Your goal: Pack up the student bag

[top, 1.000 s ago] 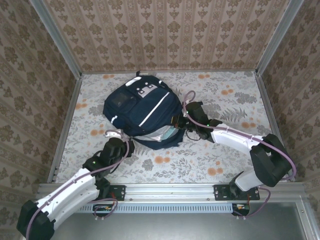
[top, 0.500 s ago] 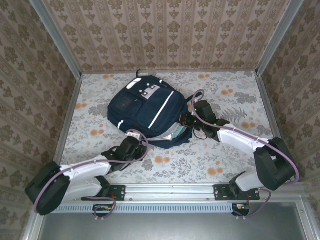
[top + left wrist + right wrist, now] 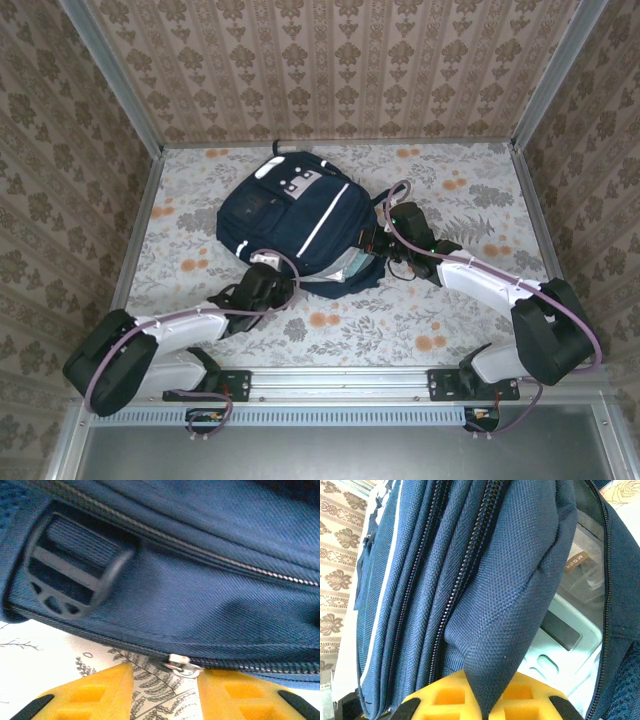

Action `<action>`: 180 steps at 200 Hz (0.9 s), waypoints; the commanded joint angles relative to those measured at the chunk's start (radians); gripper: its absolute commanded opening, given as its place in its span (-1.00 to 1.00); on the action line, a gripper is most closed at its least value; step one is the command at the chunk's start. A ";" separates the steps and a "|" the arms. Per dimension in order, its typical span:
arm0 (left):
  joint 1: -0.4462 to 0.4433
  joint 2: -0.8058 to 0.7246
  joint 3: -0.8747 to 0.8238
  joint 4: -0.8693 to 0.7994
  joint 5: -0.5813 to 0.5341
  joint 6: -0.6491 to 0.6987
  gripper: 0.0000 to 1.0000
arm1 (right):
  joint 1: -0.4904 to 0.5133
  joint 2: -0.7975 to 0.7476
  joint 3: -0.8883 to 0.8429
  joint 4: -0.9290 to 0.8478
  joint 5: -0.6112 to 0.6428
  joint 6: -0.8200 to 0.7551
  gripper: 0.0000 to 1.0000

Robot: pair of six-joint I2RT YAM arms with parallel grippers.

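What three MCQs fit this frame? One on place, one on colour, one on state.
1. In the left wrist view, where is the zipper pull of the student bag?
A. tucked inside the bag
B. at the mouth of the gap between the left end effector's fingers
C. far off to one side of both fingers

2. What colour is the diagonal stripe on the bag's front?
A. white
B. red
C. green

3. What state is the right end effector in?
A. open, holding nothing
B. shut on a pen
C. shut on a fold of the bag's fabric

Answers:
1 B: the metal pull sits just ahead of the gap between the two yellow fingers.
2 A: the top view shows it white against the navy.
3 C: in the right wrist view the blue fold runs down between the yellow fingers.
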 commanded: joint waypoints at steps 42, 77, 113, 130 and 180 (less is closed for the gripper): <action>0.132 -0.094 -0.103 0.239 0.288 -0.029 0.03 | -0.009 -0.027 -0.010 0.043 -0.018 0.002 -0.83; 0.173 0.019 -0.103 0.335 0.376 -0.054 0.21 | -0.009 -0.036 -0.015 0.044 -0.019 0.002 -0.82; 0.190 0.148 -0.079 0.410 0.445 -0.069 0.22 | -0.009 -0.039 -0.015 0.044 -0.023 0.004 -0.81; 0.190 0.175 -0.077 0.433 0.483 -0.076 0.19 | -0.009 -0.039 -0.015 0.042 -0.021 0.004 -0.81; 0.170 0.109 -0.105 0.423 0.514 -0.092 0.14 | -0.009 -0.044 -0.016 0.040 -0.019 0.004 -0.79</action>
